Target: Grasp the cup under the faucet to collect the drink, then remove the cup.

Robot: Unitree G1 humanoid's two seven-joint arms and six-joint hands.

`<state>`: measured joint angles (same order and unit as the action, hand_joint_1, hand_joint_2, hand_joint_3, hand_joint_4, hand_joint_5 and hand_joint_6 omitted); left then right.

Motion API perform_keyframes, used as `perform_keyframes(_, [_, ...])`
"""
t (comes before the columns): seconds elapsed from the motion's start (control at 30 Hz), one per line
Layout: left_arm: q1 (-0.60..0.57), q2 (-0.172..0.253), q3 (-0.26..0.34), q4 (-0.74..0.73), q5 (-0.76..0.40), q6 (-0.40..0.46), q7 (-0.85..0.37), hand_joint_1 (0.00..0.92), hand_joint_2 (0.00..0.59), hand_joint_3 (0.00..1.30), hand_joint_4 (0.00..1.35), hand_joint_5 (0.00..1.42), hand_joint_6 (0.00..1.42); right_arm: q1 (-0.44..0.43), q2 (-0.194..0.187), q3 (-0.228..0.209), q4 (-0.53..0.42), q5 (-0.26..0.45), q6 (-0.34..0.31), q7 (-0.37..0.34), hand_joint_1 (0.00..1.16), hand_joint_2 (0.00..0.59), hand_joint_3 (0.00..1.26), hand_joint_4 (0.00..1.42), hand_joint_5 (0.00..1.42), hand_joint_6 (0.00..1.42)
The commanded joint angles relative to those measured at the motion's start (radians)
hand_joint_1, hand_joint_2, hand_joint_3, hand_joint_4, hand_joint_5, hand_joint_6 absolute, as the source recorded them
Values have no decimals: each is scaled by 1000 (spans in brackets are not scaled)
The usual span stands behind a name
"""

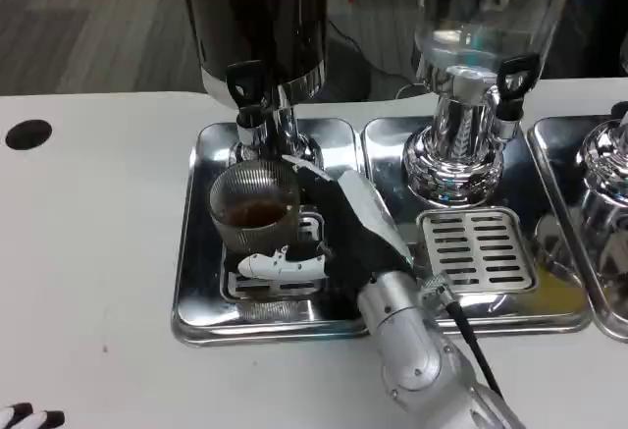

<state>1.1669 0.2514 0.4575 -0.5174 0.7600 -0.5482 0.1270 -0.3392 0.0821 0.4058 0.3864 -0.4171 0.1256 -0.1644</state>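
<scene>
A ribbed clear glass cup (255,203) with brown drink in its bottom stands on the drip grate of the left steel tray (201,252), right under the black-handled faucet (248,95) of the dark drink dispenser (257,17). My right hand (339,228) grips the cup from its right side, with fingers around the rim side and the thumb (280,265) across the front below it. At the bottom left corner the fingertips of my left hand (27,416) peek in; how they lie is hidden.
A clear dispenser (481,17) with its own faucet stands over the middle tray (476,252). A third dispenser base (606,154) sits at the right edge. A black hole (27,134) marks the table at far left. A cable runs along my right forearm.
</scene>
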Motion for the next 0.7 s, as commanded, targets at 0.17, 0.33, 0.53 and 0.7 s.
perform_keyframes(0.17, [3, 9, 16, 8, -7, -4, -12, 0, 62, 232, 137, 167, 390, -3, 25, -4, 25, -2, -4, -22, 884, 68, 314, 278, 300, 135])
perform_keyframes(0.33, [-1, 9, 11, 10, -8, -1, -17, 0, 62, 235, 139, 172, 390, 1, 25, -9, 26, 0, -10, -32, 862, 76, 333, 284, 317, 139])
perform_keyframes(0.53, [-4, 8, 11, 8, -6, 2, -21, 0, 66, 236, 146, 175, 390, 1, 24, -11, 30, 5, -11, -32, 846, 84, 348, 286, 316, 139])
perform_keyframes(0.7, [-6, 6, 9, 6, -4, 6, -23, 0, 67, 242, 149, 176, 390, 3, 22, -13, 32, 9, -16, -36, 837, 86, 359, 298, 331, 139])
